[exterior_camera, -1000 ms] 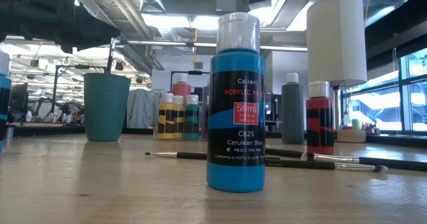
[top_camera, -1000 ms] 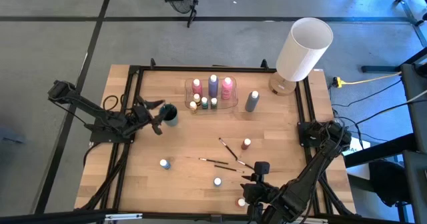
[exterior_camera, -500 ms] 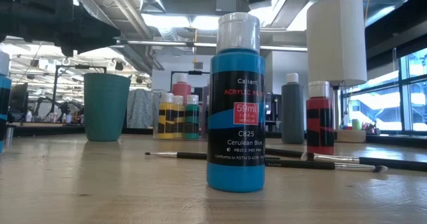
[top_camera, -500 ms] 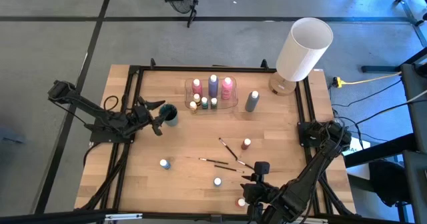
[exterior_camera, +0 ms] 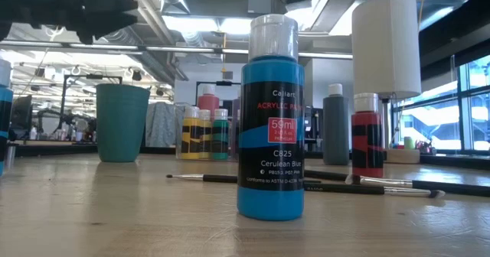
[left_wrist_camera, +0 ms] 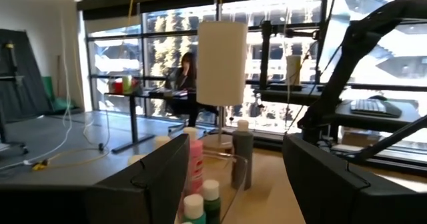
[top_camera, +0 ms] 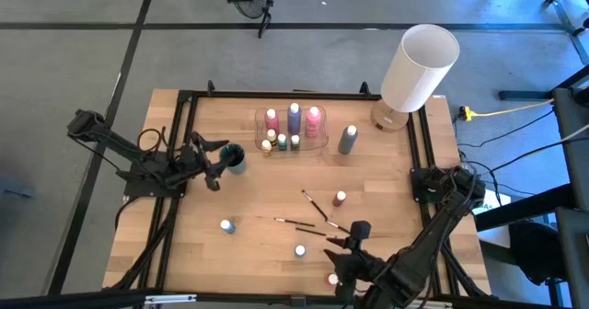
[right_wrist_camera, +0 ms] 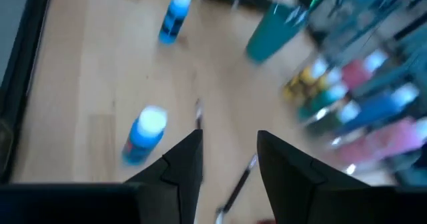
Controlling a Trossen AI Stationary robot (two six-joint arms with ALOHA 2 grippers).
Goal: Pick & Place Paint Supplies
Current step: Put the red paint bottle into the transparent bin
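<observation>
My left gripper [top_camera: 213, 162] hangs open and empty just left of the teal cup [top_camera: 235, 155], above the table. Its fingers point toward the clear tray [top_camera: 293, 130], which holds pink, purple, yellow and green bottles. My right gripper [top_camera: 354, 237] is open above the thin dark paintbrushes [top_camera: 313, 219] that lie flat near the table's front. In the right wrist view a brush [right_wrist_camera: 235, 187] lies on the wood below the gap between my fingers. Small bottles stand loose on the table: blue ones [top_camera: 226, 225] [top_camera: 300, 250], a red one [top_camera: 340, 199] and a grey one [top_camera: 347, 139].
The big white lamp [top_camera: 419, 70] stands at the far right corner. A black frame [top_camera: 184, 102] runs round the table's edge. One more small bottle [top_camera: 332, 279] stands by the front edge beside my right arm. A person [left_wrist_camera: 183, 71] sits in the room beyond.
My left gripper has risen a little beside the teal cup and tipped its fingers upward. A thin dark brush that stuck up above the cup's rim in the low view a second ago no longer shows there. My right gripper has turned slightly above the brushes.
</observation>
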